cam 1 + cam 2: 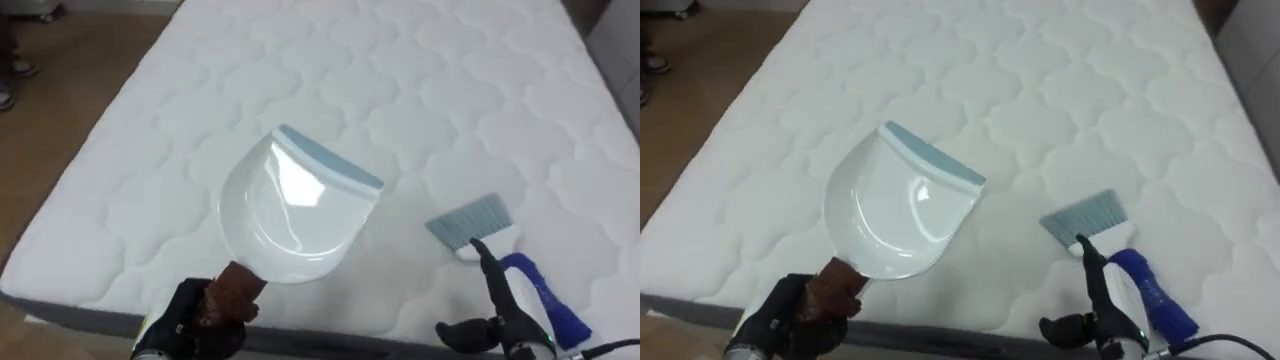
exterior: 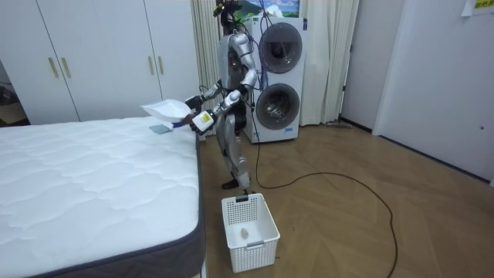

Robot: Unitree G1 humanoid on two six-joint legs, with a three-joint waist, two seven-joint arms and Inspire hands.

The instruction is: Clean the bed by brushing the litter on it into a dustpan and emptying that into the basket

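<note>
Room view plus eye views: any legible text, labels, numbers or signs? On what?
None legible.
Yellow note at the room view's top right: too small to read.
Bluish strip at the foot of the washer: too small to read.
On the dustpan, brush, mattress: no marking seen.
</note>
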